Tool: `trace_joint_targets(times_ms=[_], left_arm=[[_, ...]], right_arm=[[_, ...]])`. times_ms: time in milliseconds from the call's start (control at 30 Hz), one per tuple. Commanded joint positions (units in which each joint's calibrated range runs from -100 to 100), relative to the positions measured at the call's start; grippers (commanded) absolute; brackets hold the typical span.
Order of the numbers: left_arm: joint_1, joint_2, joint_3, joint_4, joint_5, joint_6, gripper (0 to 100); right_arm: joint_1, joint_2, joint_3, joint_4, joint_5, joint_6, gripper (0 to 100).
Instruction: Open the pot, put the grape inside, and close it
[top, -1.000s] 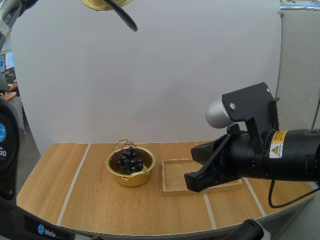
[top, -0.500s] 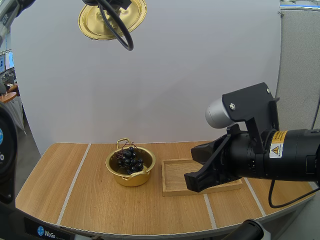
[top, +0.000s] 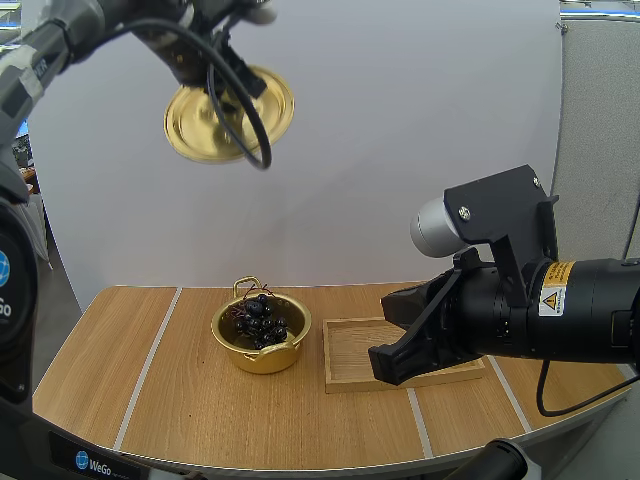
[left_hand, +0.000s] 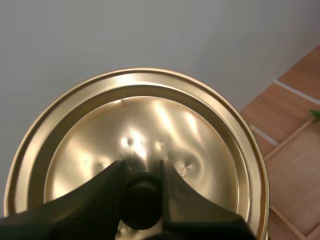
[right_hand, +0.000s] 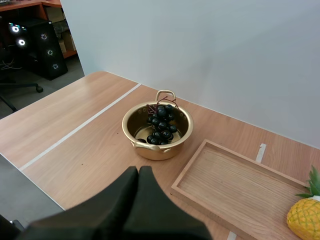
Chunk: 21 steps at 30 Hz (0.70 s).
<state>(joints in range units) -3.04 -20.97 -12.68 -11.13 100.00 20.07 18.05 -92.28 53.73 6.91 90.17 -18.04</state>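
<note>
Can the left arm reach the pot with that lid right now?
Probably yes: nothing stands between the round gold lid in the left pincer and the open gold pot of dark grapes.

Open air straight above the uncovered pot (top: 257, 361), lid (top: 195, 126) high overhead, wooden tray (top: 350, 356) just beside

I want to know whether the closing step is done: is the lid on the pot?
No: the left gripper holds the lid high above the table, and the pot stands open with the grapes inside.
</note>
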Motion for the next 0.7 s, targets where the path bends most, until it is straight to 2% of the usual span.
trace_joint_targets(times_ms=[0,200,500,667], left_arm=[[-0.12,2.20,6.89,-0.15,0.00,-0.16,0],[-0.12,7.00,13.40,-0.25,0.00,0.19,0],[-0.12,11.81,28.29,-1.80,0.00,9.44,0],[-0.12,13.49,34.91,-3.44,-9.74,13.30,0]], right_arm=[[-0.22,-0.60,0.12,-0.38,-1.11,-0.12,0],[-0.22,-0.60,0.12,-0.38,-1.11,-0.12,0],[-0.22,-0.60,0.12,-0.38,-1.11,-0.12,0],[-0.22,-0.60,0.12,-0.38,-1.11,-0.12,0]])
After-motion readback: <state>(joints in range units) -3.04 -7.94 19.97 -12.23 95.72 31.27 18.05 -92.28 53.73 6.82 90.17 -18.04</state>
